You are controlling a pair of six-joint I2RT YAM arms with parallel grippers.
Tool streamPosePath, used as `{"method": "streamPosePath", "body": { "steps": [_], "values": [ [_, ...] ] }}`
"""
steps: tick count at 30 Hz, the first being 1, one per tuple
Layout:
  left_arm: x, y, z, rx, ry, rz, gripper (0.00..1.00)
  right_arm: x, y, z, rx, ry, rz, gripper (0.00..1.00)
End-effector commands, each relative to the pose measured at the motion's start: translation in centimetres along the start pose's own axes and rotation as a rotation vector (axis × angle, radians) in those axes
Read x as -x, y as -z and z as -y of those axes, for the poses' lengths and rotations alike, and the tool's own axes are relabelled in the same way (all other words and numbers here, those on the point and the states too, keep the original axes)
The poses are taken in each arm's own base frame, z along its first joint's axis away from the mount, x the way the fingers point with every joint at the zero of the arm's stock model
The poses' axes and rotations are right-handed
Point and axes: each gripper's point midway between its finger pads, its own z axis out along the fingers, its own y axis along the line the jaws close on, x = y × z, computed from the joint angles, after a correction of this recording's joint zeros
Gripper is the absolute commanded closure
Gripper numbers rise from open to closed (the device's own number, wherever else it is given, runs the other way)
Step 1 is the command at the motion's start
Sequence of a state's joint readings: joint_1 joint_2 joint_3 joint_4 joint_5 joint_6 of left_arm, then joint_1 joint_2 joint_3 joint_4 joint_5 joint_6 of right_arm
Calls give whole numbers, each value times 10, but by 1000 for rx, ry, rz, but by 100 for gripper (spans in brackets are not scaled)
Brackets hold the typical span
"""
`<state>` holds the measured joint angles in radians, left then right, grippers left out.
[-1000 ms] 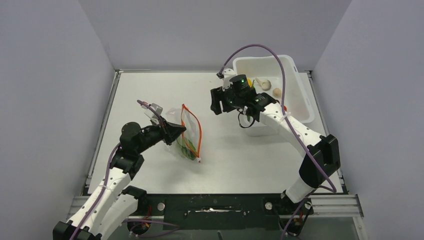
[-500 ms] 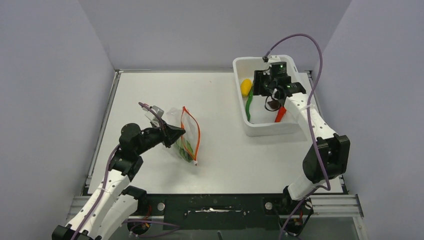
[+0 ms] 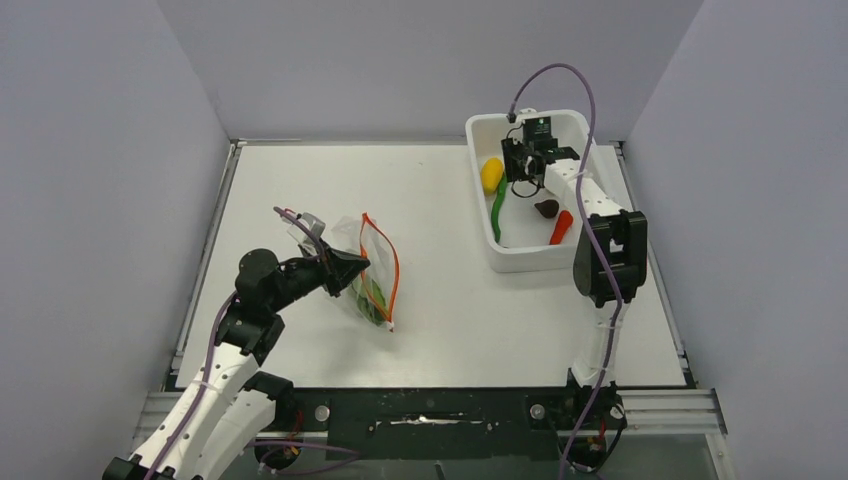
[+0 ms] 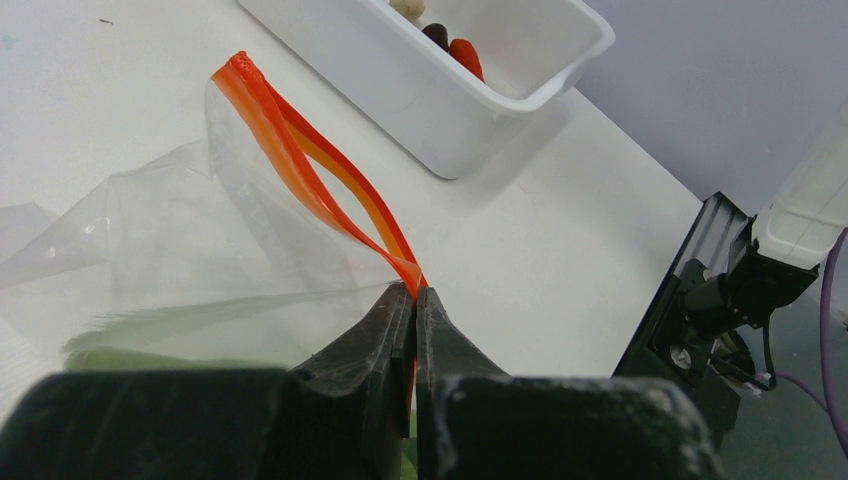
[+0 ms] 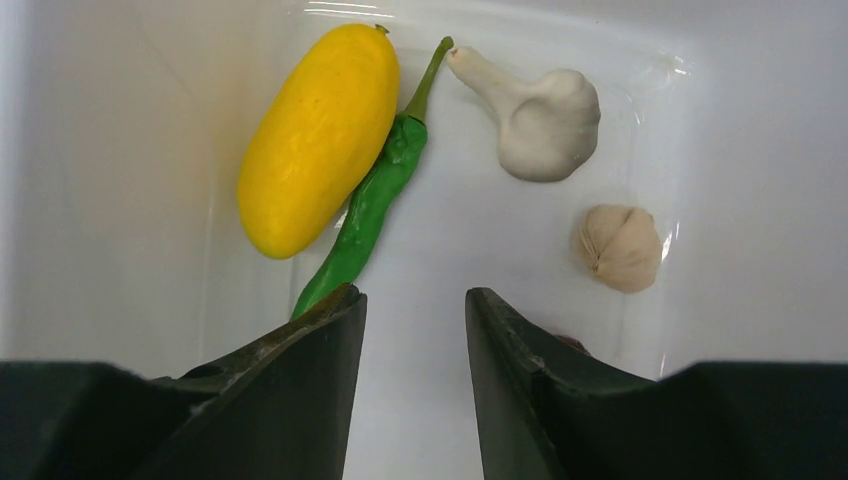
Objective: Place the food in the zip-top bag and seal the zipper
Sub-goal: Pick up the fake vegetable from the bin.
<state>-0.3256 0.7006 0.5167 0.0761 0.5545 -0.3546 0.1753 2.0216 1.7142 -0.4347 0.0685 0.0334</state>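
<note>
A: left side?

B: left gripper (image 4: 414,300) has its fingers pressed together, clamped on the zip-top bag (image 3: 372,262) near the middle of one zipper strip. The mouth gapes and the two zipper strips bow apart. The bag hangs from that grip, well left of the white tub (image 3: 520,260) and nearer the arm bases than the tub is. Can't tell if its bottom touches the table (image 3: 440,300).

A: anything in it?

B: flat green leaf (image 3: 368,297), low inside the bag.

A: right side?

B: right gripper (image 5: 412,300) points down into the tub's far end, fingers apart, nothing between them.

A: tub contents?

B: yellow squash (image 5: 318,140) lies by the tub's left wall, with the green pepper (image 5: 372,205) touching its side. The pepper's tail runs under one fingertip; contact unclear. Garlic bulb (image 5: 545,120) and small beige clove (image 5: 620,247) sit on the tub floor, close together and not touching. Dark maroon piece (image 3: 546,208) and orange-red cone (image 3: 561,228) are in the tub's near half, toward its right wall.
</note>
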Motion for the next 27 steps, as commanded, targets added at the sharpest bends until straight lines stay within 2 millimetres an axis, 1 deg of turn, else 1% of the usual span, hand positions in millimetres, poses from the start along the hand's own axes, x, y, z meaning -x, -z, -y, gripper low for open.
{"method": "streamPosePath", "body": {
  "steps": [1,5,8,12,15,18,21,27],
  "values": [
    [15,1,7,-26,-44,41,100,55,-7,22,-82,94,138,57],
    [14,0,7,-34,-38,36,100,64,-28,30,-124,121,146,57],
    [13,-1,7,-34,-39,33,100,66,-42,33,-145,137,147,57],
    [12,-1,6,-33,-37,32,100,78,-52,35,-148,145,170,57],
    [12,-1,6,-35,-35,31,100,84,-60,31,-128,152,199,57],
    [12,-2,6,-34,-34,30,100,83,-73,30,-127,171,203,57],
    [11,-2,6,-37,-33,30,100,78,-88,35,-159,183,182,58],
    [10,-2,6,-40,-30,26,100,77,-101,43,-196,203,189,60]
  ]
}}
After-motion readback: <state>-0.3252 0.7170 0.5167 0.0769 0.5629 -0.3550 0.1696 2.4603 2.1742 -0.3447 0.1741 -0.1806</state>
